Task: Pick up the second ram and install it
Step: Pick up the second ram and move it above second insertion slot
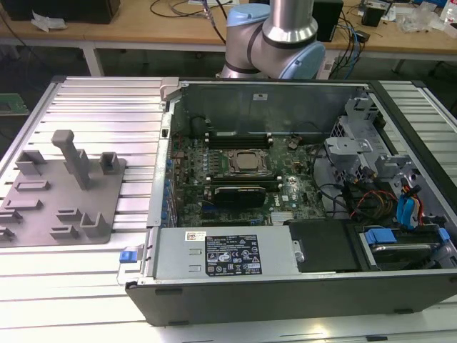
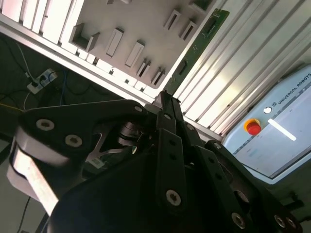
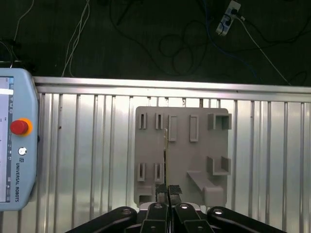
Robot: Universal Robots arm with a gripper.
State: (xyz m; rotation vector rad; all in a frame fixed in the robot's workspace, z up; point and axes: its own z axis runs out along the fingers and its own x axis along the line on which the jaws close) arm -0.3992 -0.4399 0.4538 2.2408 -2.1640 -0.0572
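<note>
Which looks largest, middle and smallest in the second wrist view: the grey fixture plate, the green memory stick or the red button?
Grey fixture plate: largest, though cropped.
Green memory stick: middle; held by the gripper, so nearer.
Red button: smallest.

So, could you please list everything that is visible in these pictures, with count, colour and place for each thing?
table: one, ribbed silver metal, under everything.
computer case: one, dark grey, open on top, on the table toward the exterior view's right.
motherboard: one, green, inside the case.
fixture plate: one, grey, on the table at the exterior view's left.
teach pendant: one, pale blue-grey with a red button, on the table.
second ram: one, dark green, gripped at one end, above the fixture plate.
robot arm: one, silver and light blue, behind the case.
hand: one, black, shut on the second ram.
</note>
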